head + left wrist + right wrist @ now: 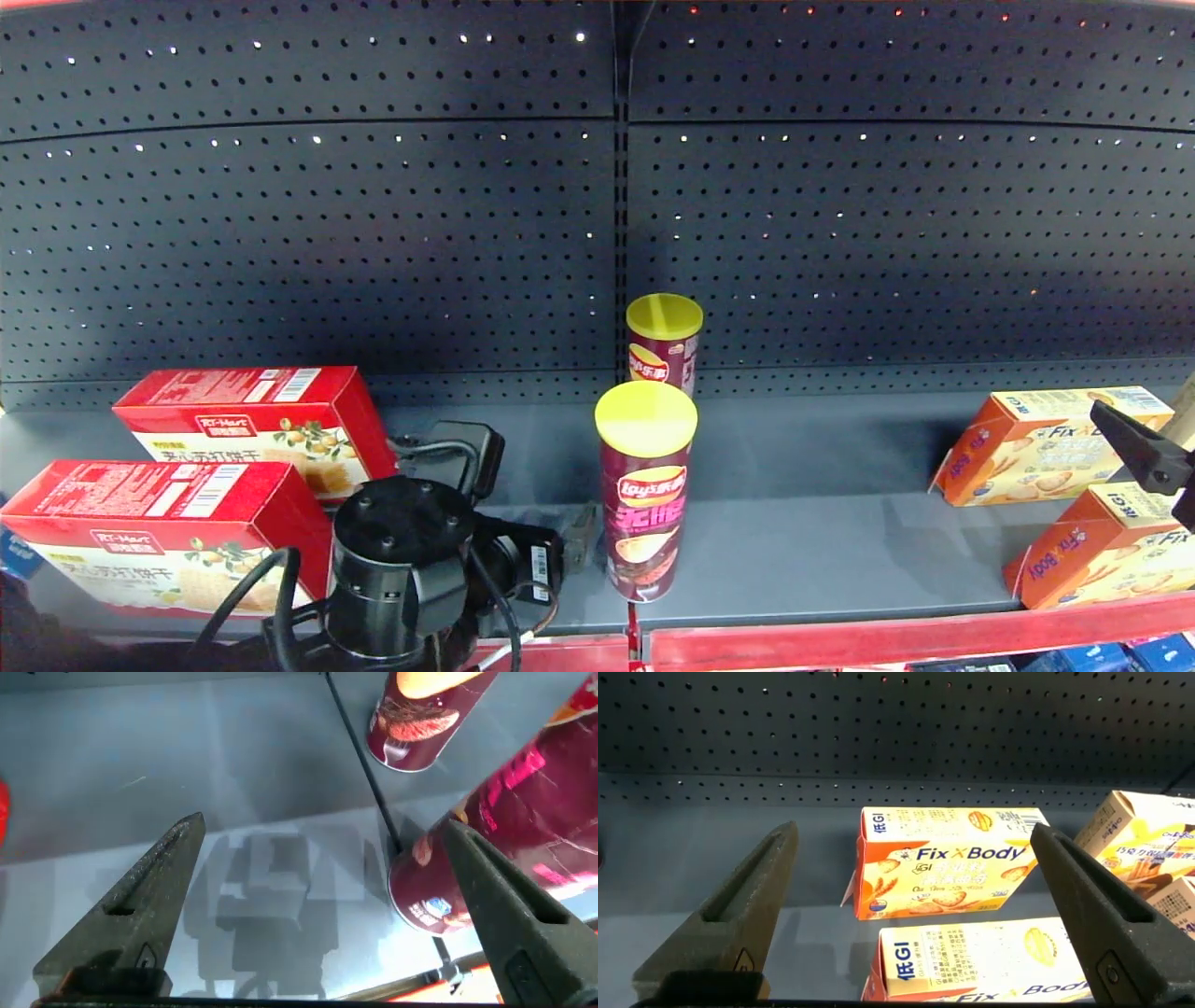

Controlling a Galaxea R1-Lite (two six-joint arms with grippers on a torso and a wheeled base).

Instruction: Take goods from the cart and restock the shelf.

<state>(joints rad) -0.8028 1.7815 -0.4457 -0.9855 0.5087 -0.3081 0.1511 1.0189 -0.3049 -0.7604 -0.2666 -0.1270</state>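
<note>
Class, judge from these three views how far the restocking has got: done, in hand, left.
Done: two red boxes, two chip cans and orange boxes stand on the shelf. In hand: nothing; the left gripper, jaws open, is beside the front can, the right gripper open before the orange boxes. Left: likely more goods; bare shelf between groups.

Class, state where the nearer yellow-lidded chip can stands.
In the head view the nearer chip can stands upright at the front centre of the shelf, directly before the second can, just right of the left gripper.
</note>
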